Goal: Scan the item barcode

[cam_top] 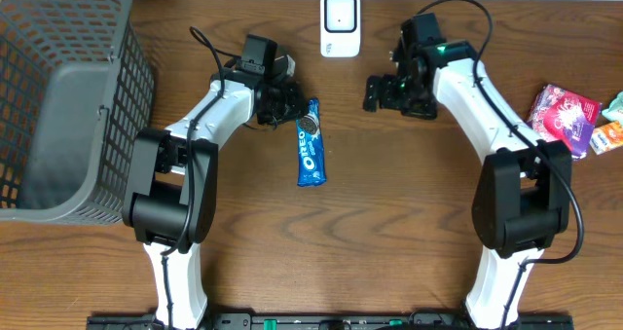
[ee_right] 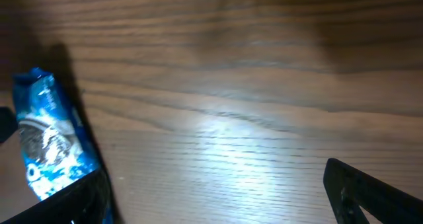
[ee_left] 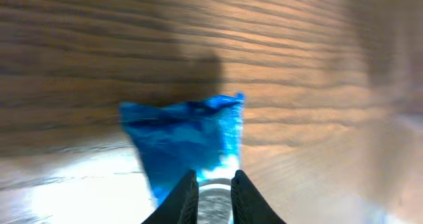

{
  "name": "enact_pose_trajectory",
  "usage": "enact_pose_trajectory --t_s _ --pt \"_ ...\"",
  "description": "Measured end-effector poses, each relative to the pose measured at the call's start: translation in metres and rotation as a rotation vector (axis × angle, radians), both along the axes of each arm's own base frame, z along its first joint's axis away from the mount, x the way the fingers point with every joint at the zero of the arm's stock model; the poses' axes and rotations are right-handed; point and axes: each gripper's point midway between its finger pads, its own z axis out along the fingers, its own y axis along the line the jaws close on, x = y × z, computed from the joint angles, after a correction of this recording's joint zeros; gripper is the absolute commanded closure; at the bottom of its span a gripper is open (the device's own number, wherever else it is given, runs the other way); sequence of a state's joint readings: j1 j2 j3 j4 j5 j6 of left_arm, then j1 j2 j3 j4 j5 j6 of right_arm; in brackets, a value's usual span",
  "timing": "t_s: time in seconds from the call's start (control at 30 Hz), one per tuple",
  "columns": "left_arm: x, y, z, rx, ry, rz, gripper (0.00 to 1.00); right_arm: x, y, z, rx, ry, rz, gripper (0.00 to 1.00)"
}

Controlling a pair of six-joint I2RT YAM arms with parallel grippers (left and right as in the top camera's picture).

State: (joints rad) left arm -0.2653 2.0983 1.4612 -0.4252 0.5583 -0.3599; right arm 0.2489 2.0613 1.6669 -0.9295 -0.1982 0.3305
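Right now the left gripper [cam_top: 288, 106] sits at the upper end of the Oreo pack [cam_top: 311, 145], just left of centre in the overhead frame, reaching in from the pack's left side. The pack lies flat on the wooden table [cam_top: 409, 213], its long axis running almost straight up and down the frame. The white scanner [cam_top: 340, 24] stands at the top edge, a little up and to the right of that same end. So the upper end is the one nearest the scanner, and the left arm is plainly the closer of the two to the pack.

From the left wrist view the jaws stand pinched nearly together, with the wrapper's cookie picture behind the gap between them, so I'd call them over the pack, not gripping it. The right gripper [cam_top: 376, 91] hovers well apart from it in the upper middle right, jaws spread wide and holding nothing.

The pack is a slim, glossy blue sleeve with the white logo and a cookie picture facing up. No barcode shows on that face, so I reckon it's on the underside and the pack will need turning toward the scanner
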Motion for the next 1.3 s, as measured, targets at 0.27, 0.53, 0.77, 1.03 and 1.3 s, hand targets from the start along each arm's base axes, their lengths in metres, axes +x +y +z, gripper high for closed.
enact_pose_trajectory --t_s 0.27,0.53,0.77,1.03,1.3 --pt "0.011 -0.003 0.038 -0.088 -0.038 -0.041 0.73 -0.004 0.037 0.003 0.029 -0.030 0.062 0.01" --pt "0.013 0.124 0.090 0.078 -0.051 0.236 0.38 -0.021 0.092 -0.011 0.077 -0.047 0.094 0.01" --pt "-0.006 0.176 0.078 0.302 0.025 0.342 0.02 -0.036 0.122 -0.032 0.138 -0.059 0.102 0.03" --pt "-0.013 0.194 0.073 0.413 0.045 0.374 0.02 -0.056 0.145 -0.051 0.164 -0.064 0.134 0.15" --pt "-0.013 0.197 0.072 0.432 0.043 0.380 0.02 -0.062 0.143 -0.060 0.124 -0.090 0.055 0.38"
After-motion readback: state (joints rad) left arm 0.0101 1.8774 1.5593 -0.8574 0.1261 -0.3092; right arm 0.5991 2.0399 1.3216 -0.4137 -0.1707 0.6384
